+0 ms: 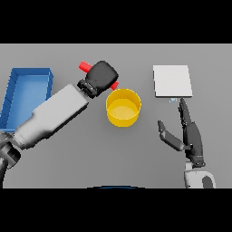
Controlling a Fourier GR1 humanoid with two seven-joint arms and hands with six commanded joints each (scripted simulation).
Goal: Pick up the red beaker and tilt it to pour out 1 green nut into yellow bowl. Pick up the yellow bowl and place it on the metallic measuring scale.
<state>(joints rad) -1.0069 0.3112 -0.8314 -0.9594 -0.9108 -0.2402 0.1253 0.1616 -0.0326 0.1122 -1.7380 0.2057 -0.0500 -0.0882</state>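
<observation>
**Beaker tipped over the bowl**

Nearest to us, at lower right, we see the right hand (pixel 192 138) above the grey table (pixel 90 158), palm facing left, its fingers straight and pointing away, the thumb spread to the left; it holds nothing. Just beyond its fingertips lies the scale (pixel 172 80), a flat pale square plate, bare on top. At the centre we find the yellow bowl (pixel 123 107), upright on the table and well apart from the scale; no nut lies inside it. The left arm crosses from lower left, and the left hand (pixel 102 76) is curled round the red beaker (pixel 84 67), which lies tilted, one red end showing beyond the hand at upper left, the other at the bowl's far rim. At far left rests a blue bin (pixel 18 86).
</observation>
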